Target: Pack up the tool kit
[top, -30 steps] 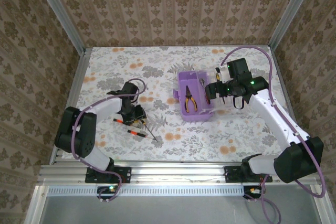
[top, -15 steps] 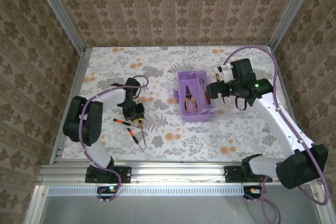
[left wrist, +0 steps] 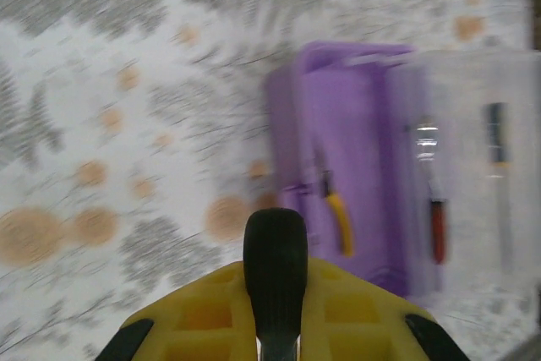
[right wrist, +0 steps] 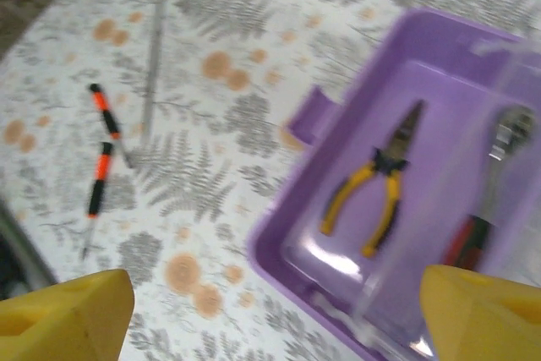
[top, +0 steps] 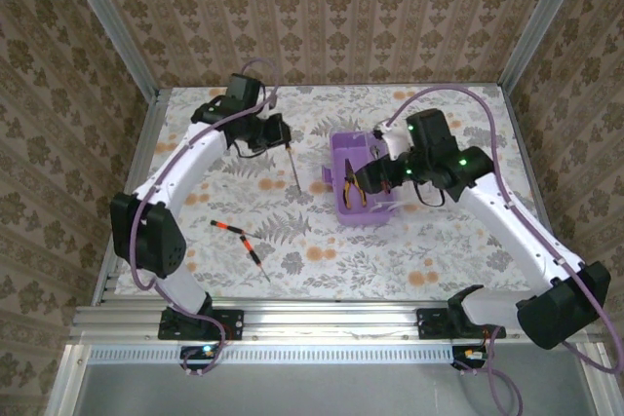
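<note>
Got the tool kit box (top: 363,218) parked right of centre on the table (top: 439,241), with the clear lid (left wrist: 473,99) flopped open to its right. Holds yellow-and-black-handled pliers (right wrist: 379,190) in the purple tray already, plus a wrench (left wrist: 431,188) over on the lid side, so partway packed by my reckoning. Just left of the box and a bit farther back, up off the table: the left gripper (top: 280,133), pinched tight on the black handle of a long screwdriver (top: 293,168), with the shaft dangling tip-down. Probably held that way to clear the box wall and go in lengthwise. Hovering right over the box: the right gripper (top: 373,178), fingers spread wide with nothing between them, maybe to steady the tray or keep the lid back, can't say for sure. Leaves a short screwdriver (top: 230,228) and a second short screwdriver (top: 253,253) lying near-left on the table, well apart from the box, waiting to be fetched.
</note>
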Action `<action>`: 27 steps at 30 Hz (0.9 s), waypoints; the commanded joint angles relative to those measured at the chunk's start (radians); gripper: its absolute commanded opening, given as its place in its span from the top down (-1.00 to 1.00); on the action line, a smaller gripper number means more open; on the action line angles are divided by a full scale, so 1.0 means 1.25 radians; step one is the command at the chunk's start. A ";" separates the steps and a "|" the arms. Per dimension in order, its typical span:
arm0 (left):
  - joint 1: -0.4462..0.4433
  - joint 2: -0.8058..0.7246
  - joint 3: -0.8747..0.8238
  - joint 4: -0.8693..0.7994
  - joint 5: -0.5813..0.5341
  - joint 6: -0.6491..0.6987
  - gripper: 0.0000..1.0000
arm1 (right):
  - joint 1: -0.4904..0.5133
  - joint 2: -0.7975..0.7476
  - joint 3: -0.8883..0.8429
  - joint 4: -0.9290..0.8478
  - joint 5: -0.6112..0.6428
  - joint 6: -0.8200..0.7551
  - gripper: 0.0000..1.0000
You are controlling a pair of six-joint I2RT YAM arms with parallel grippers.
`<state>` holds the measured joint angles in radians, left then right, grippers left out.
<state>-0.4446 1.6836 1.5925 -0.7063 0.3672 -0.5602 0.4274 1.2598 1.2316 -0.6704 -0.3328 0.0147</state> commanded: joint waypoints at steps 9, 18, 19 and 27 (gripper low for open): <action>-0.120 0.038 0.092 0.117 0.104 -0.098 1.00 | 0.062 0.077 0.061 0.155 -0.046 0.109 -0.24; -0.158 0.031 0.108 0.157 0.113 -0.127 1.00 | 0.070 0.135 0.084 0.168 -0.016 0.131 0.07; -0.159 0.029 0.112 0.160 0.118 -0.129 1.00 | 0.071 0.139 0.084 0.166 -0.011 0.131 0.11; -0.160 0.016 0.132 0.135 0.115 -0.117 1.00 | 0.072 0.136 0.083 0.160 0.040 0.125 0.76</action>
<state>-0.6411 1.7271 1.7222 -0.5385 0.4946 -0.7040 0.5114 1.4364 1.3106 -0.4740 -0.3176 0.1726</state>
